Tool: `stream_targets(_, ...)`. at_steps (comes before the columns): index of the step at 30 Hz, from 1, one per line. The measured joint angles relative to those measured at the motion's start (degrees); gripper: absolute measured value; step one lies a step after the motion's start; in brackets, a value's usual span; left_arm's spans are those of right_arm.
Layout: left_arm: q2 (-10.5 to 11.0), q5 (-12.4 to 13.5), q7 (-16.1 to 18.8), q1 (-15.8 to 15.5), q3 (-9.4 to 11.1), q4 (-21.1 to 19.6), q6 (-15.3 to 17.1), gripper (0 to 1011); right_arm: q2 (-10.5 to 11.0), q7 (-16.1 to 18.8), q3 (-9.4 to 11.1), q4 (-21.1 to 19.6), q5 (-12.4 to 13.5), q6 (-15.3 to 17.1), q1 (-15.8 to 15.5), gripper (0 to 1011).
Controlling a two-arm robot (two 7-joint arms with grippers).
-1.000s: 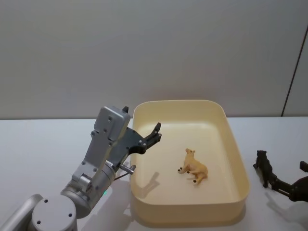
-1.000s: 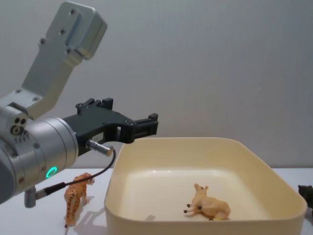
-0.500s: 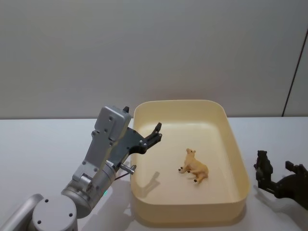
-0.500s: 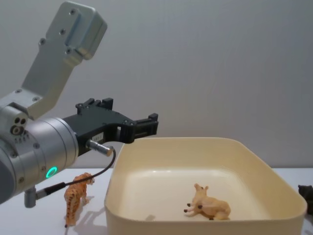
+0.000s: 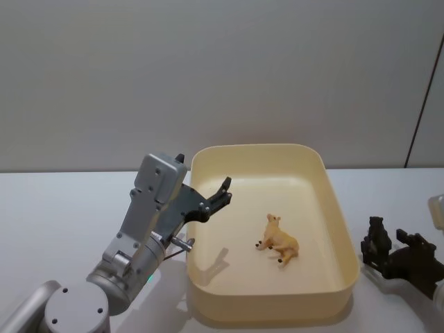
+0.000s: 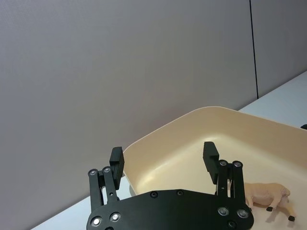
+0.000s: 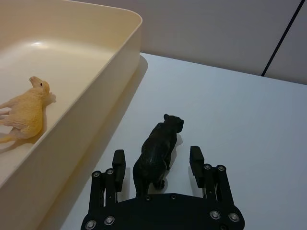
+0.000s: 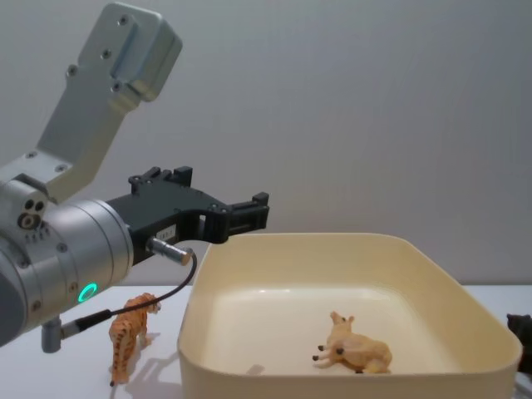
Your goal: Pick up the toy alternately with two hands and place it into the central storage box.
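**A:** Where is the right gripper (image 7: 157,155)?

**B:** Low over the white table (image 7: 240,96), just right of the cream-yellow storage box (image 7: 129,52). Its two black fingers (image 7: 118,160) are spread, one on each side of a black toy panther (image 7: 160,136). There is a narrow gap at each flank (so nothing is pinched).

**A:** And the panther itself?

**B:** Upright on its feet on the table, close beside the box's right wall but outside it. Its head points away from the gripper's palm and its hindquarters lie between the fingers.

**A:** The left gripper (image 6: 163,153)?

**B:** It hangs in the air over the left part of the box, near the left rim. It sits on the silver arm (image 8: 58,249) with the green ring light (image 8: 87,292). Its fingers stand wide apart and carry nothing.

**A:** Is anything inside the box?

**B:** One tan toy animal (image 5: 279,241) (a lamb or a calf, I cannot tell which). It lies on its side on the box floor, roughly in the middle, with its head toward the far wall and its dark-hoofed legs stretched toward the left side. Neither gripper touches it.

**A:** Any other toys?

**B:** An orange striped toy tiger (image 8: 131,332) stands on the table just left of the box, beneath the left arm (the chest view catches it from the side).
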Motion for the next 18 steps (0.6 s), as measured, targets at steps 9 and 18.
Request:
stream_targets(9, 0.0, 0.0, 0.0, 0.0, 0.0, 0.0, 0.0, 1001, -0.64, -0.26, -0.38, 1.17, -0.56, -0.14, 0.9, 589)
stream_targets(18, 0.0, 0.0, 0.0, 0.0, 0.0, 0.0, 0.0, 1001, -0.48, -0.2, -0.24, 0.57, -0.11, -0.74, 0.52, 319)
